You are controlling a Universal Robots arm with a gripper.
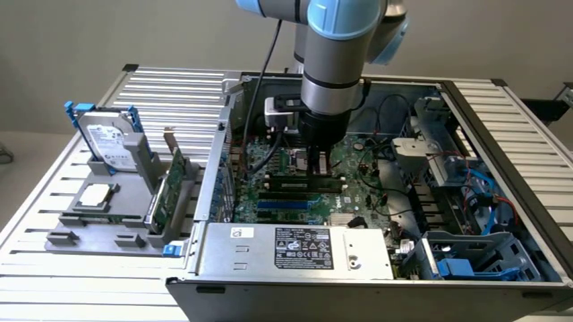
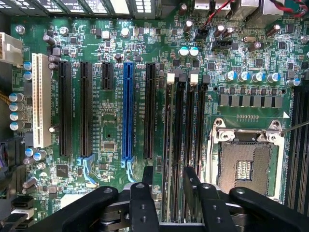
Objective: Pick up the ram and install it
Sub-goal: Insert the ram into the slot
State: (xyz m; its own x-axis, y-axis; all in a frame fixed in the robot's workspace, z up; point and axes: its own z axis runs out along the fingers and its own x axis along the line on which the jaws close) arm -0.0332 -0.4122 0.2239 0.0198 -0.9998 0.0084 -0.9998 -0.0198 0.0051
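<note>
Between the fingers of the hand, which stand apart and clamp nothing, the ram stands on its edge in one of the black memory slots of the motherboard. I judge that the install step is near its end; whether the stick is pressed fully home, I cannot tell. Any further move calls for a straight path, clear of the stick. Its contact edge points down. Its long axis lies along the slot, parallel to the blue slot, and runs across the exterior view from left to right. Farther out, the case lies on the tabletop.
</note>
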